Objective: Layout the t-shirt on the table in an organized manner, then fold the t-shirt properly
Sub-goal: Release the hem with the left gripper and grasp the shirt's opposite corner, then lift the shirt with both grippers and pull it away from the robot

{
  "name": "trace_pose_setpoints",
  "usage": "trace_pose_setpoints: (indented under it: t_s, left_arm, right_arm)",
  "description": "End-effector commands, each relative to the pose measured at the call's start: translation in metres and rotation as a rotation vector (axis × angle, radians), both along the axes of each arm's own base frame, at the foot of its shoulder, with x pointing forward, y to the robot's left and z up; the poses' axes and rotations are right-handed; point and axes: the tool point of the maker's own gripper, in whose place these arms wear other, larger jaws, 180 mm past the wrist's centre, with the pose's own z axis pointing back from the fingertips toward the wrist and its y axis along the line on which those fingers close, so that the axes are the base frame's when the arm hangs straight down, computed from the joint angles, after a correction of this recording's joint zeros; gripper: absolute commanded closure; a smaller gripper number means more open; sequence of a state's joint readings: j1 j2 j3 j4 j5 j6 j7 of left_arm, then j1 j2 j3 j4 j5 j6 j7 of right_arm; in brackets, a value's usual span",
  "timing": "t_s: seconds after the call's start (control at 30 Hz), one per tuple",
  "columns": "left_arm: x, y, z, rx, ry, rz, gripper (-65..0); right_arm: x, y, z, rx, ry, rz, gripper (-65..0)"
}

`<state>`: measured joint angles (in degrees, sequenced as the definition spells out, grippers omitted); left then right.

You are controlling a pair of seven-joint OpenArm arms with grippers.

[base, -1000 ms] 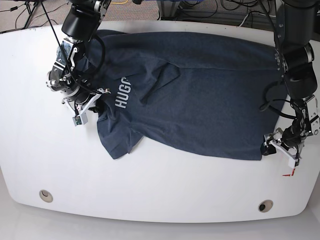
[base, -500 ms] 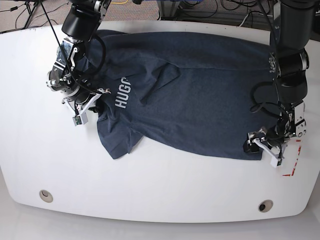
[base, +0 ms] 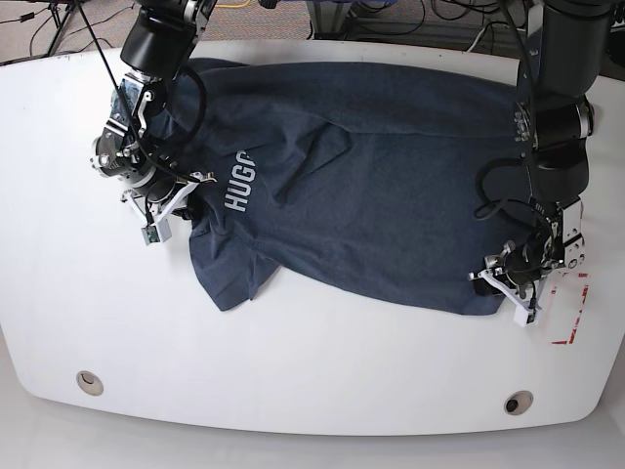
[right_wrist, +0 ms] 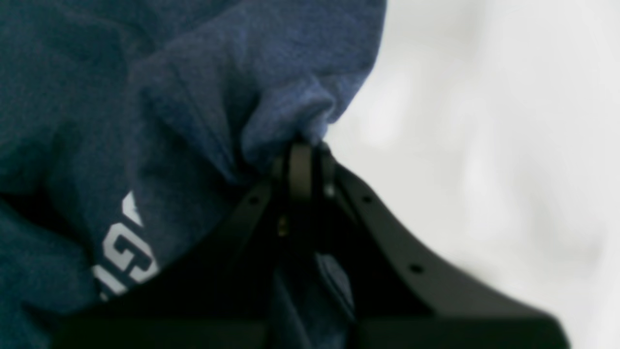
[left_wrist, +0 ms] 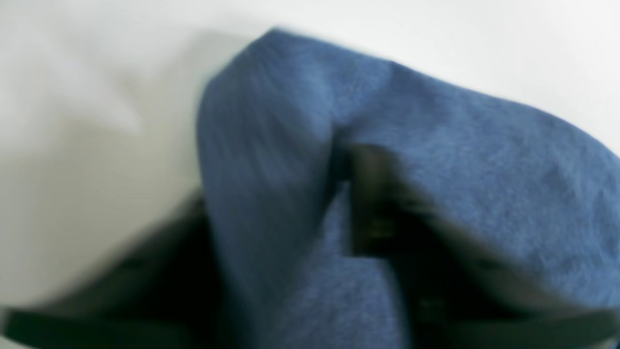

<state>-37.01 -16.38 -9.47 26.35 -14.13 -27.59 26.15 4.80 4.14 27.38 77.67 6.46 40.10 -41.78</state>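
The t-shirt point(base: 361, 186) lies sideways across the far half of the white counter point(base: 293, 371), spread fairly wide but not yet tidy: a raised crease runs diagonally through its middle beside the white lettering point(base: 240, 183), and the part at the near left is bunched and doubled under. Each arm works one end of the garment, which makes sense if the aim is to tension the cloth between two held points and flatten that crease before any fold. At the scene's left, the right claw point(right_wrist: 300, 167) is pinched tight on a gathered nub of fabric close to the lettering, its tips fully together with cloth squeezed between them; holding near the collar end gives it an anchor. At the scene's right, the left claw point(base: 510, 285) sits at the near right corner of the shirt, by the red-outlined mark point(base: 574, 311). Its wrist view is blurred, yet blue cloth drapes between and over the dark fingers point(left_wrist: 373, 203), so it looks to be closing on that corner; whether the grip is firm I cannot tell. The layout stage appears unfinished, and folding has not begun.
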Motion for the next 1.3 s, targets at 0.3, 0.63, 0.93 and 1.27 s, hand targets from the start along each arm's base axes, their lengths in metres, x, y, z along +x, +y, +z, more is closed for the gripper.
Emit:
trace_pose_setpoints:
  t_s: [0.3,0.63,0.93,1.27]
  left_arm:
    - [0.023,0.022,0.035,0.046,-0.085,0.063,0.0]
    - [0.019,0.035,0.086,0.142,-0.179,0.038,0.0]
    - [0.021,0.04,0.157,0.256,-0.299,0.007,0.0]
    - [0.014,0.037,0.231,0.367,-0.426,-0.004,0.0]
  right_arm:
    - [0.006,-0.013,0.017,-0.084,-0.019,0.012,0.0]
    - [0.029,-0.021,0.078,-0.238,-0.142,0.078,0.0]
    - [0.05,-0.017,0.124,-0.35,-0.233,0.15,0.0]
    - [0.076,-0.03,0.17,-0.423,-0.31,0.135,0.0]
